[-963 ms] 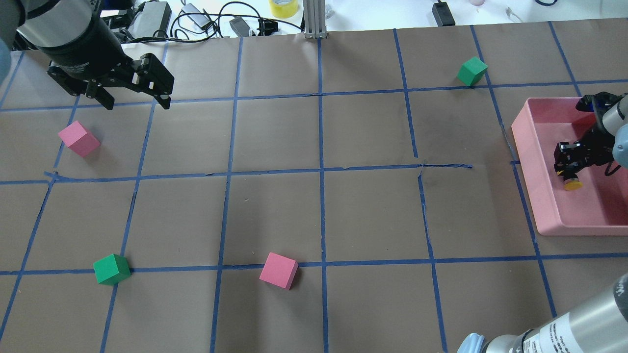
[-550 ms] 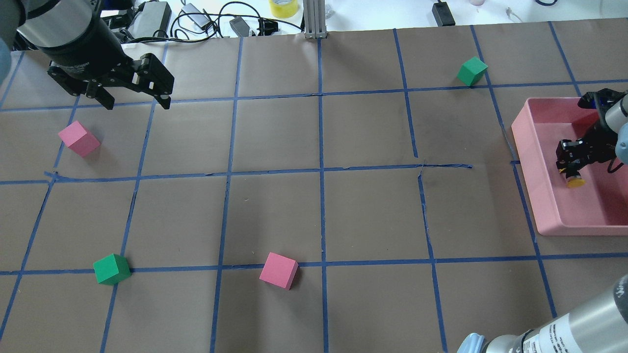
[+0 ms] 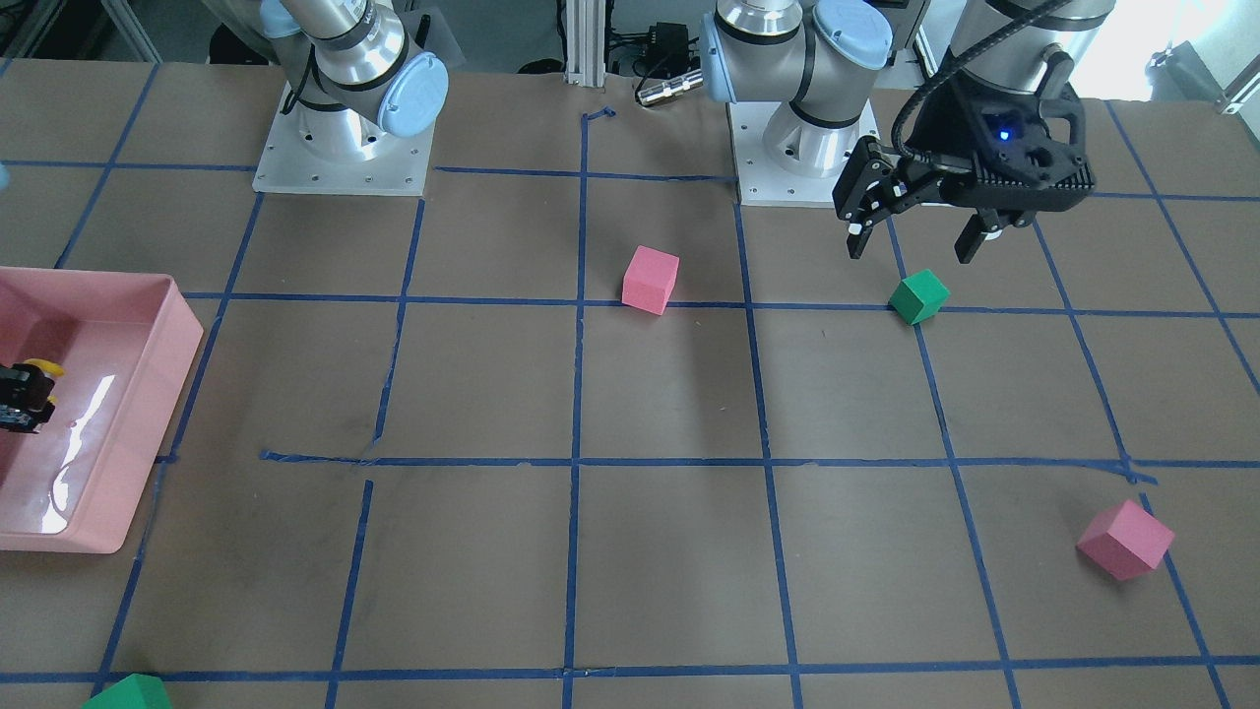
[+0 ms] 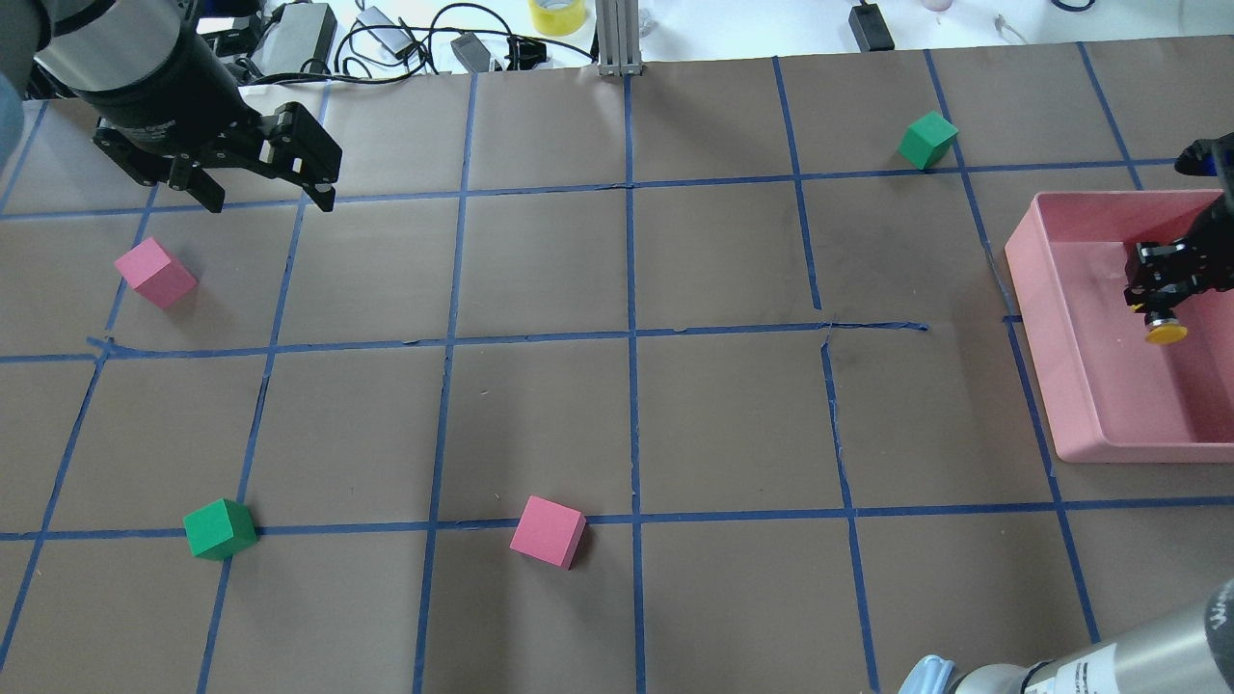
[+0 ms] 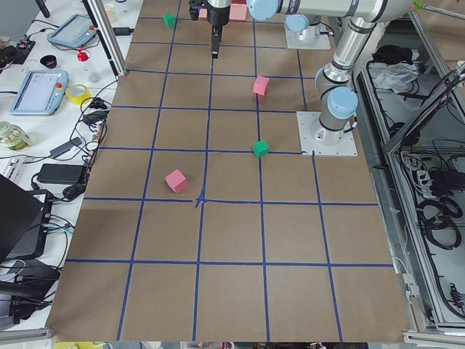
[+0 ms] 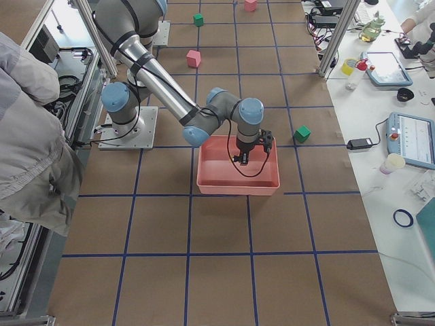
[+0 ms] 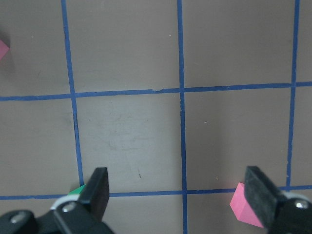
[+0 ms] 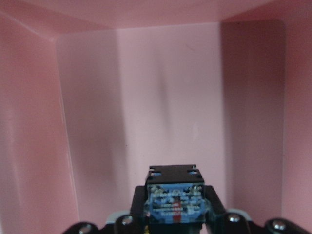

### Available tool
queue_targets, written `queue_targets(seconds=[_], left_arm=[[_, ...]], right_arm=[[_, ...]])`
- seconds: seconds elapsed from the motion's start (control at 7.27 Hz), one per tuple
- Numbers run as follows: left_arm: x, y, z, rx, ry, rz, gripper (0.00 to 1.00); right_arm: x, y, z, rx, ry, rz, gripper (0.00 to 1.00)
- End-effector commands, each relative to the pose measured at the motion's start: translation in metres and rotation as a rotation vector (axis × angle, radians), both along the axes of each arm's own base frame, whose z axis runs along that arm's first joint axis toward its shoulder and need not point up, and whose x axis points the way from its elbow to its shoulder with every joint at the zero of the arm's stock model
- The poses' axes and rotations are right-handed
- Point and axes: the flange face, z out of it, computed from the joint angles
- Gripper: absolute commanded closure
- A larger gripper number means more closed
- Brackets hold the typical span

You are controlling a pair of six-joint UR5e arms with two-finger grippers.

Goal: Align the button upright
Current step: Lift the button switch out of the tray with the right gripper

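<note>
My right gripper is inside the pink tray at the table's right edge and is shut on the button. The button's yellow cap sticks out past the fingertips, toward the robot's side. In the front view the gripper and yellow cap show at the left edge. The right wrist view shows the button's black body with a blue end between the fingers, over the tray floor. My left gripper is open and empty, high over the far left of the table.
Pink cubes and green cubes lie scattered on the brown gridded table. The tray's walls surround the right gripper. Cables and devices lie past the table's far edge.
The right gripper has lifted the button inside the tray. The left arm has not moved.
</note>
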Motion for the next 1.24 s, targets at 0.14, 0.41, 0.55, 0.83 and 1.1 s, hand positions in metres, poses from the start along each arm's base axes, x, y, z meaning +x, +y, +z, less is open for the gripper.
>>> queue_targets(seconds=[0.14,0.41,0.55,0.83,1.1], left_arm=[[0.000,0.000,0.002,-0.004,-0.002,0.001,0.00],[0.000,0.000,0.002,-0.004,-0.002,0.000,0.00],[0.000,0.001,0.002,-0.005,-0.002,0.001,0.00],[0.000,0.001,0.002,-0.005,-0.002,0.001,0.00],[0.000,0.001,0.003,-0.007,-0.004,0.003,0.00]], right_arm=[[0.033,-0.014,0.097,-0.007,0.004,0.015,1.00],[0.103,-0.035,0.136,-0.028,0.016,0.044,1.00],[0.146,-0.037,0.149,-0.043,0.016,0.064,1.00],[0.276,-0.040,0.152,-0.055,0.003,0.121,1.00],[0.434,-0.019,0.139,-0.081,-0.016,0.135,1.00]])
